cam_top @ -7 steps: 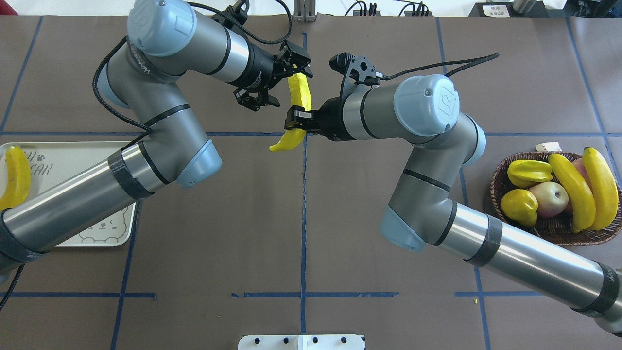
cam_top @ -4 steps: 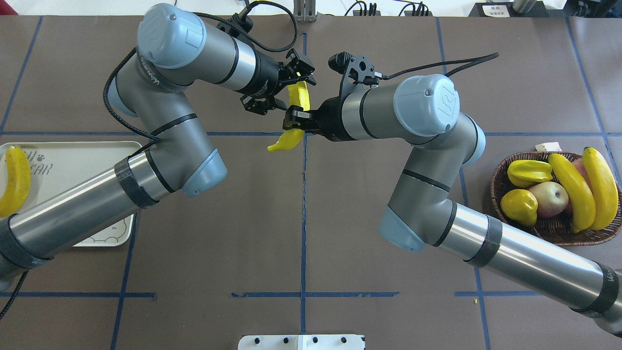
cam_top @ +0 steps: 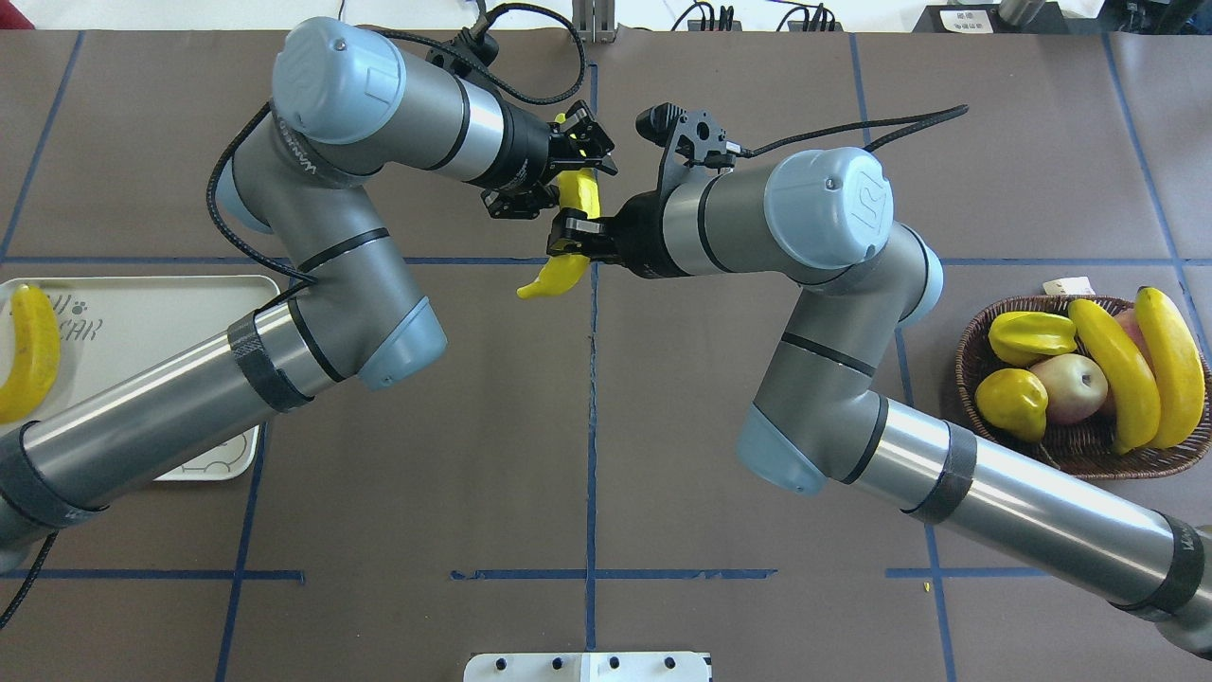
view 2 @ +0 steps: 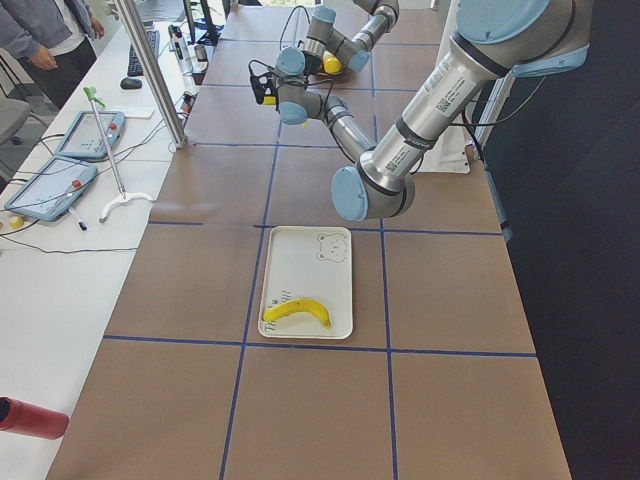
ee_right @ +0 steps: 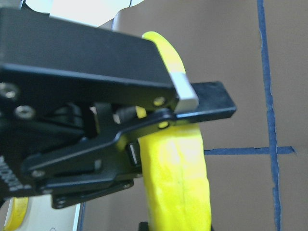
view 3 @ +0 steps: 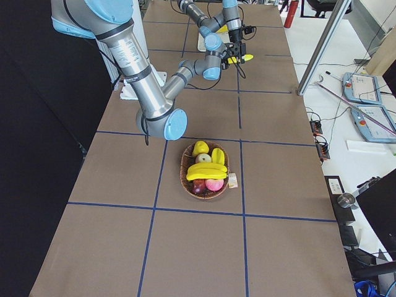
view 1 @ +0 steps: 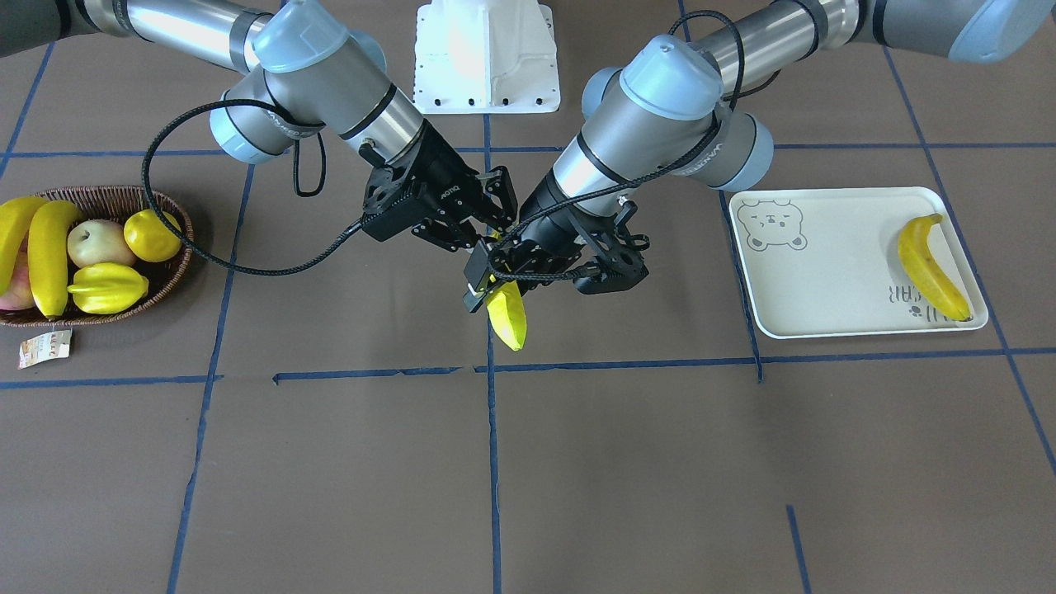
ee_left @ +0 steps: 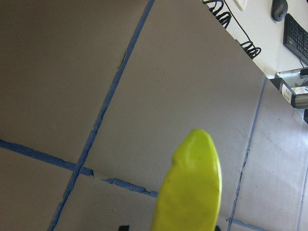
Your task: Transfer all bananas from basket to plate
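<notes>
One banana [cam_top: 559,270] hangs in mid-air over the table's middle line, with my right gripper [cam_top: 568,239] shut on its middle. My left gripper [cam_top: 566,180] is open, its fingers on either side of that banana's upper end; the banana's tip [ee_left: 190,187] fills the lower part of the left wrist view. Two bananas [cam_top: 1117,369] lie in the wicker basket [cam_top: 975,341] at the right. Another banana [cam_top: 33,350] lies on the cream plate [cam_top: 142,313] at the left, which my left arm partly covers.
The basket also holds a starfruit [cam_top: 1030,333], an apple [cam_top: 1075,388] and a round yellow fruit [cam_top: 1011,403]. The robot's white base [cam_top: 587,666] sits at the near edge. A person [view 2: 45,40] stands beside the side bench.
My left gripper has moved right and down onto the banana's upper end, and its fingers stand closer together. The right gripper and the banana have shifted only slightly.
</notes>
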Robot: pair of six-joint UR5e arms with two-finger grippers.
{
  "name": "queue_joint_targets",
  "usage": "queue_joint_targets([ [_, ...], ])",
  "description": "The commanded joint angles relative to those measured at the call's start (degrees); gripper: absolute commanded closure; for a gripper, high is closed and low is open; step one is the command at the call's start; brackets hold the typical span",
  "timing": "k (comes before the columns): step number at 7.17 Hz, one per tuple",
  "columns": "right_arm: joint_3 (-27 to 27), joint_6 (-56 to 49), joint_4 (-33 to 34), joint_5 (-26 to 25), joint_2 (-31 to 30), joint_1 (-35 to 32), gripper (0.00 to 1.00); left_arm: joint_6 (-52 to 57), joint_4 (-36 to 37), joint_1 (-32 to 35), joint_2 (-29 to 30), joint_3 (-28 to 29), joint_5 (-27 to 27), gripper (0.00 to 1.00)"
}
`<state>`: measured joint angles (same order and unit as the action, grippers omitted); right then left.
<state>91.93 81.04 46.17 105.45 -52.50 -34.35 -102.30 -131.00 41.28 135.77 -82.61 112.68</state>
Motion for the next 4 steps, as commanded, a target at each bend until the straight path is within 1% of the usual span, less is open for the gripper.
queue_joint_targets([
  [1, 0.0, 0.1, 0.0, 0.0, -0.1, 0.2, 0.79, 0.3, 0.0, 0.2, -0.3, -0.1, 0.0, 0.92],
  [2, 0.0, 0.3, -0.2, 0.0, -0.2, 0.1, 0.36, 1.0, 0.0, 0.3, -0.8, -0.1, 0.0, 1.0],
  [3, 0.1, 0.4, -0.3, 0.1, -0.3, 0.0, 0.01, 2.9, 0.0, 0.6, -0.8, -0.1, 0.0, 1.0],
  [4, 0.1, 0.4, -0.3, 0.1, -0.4, -0.3, 0.01, 3.2, 0.1, 0.8, -0.9, 0.0, 0.0, 1.0],
])
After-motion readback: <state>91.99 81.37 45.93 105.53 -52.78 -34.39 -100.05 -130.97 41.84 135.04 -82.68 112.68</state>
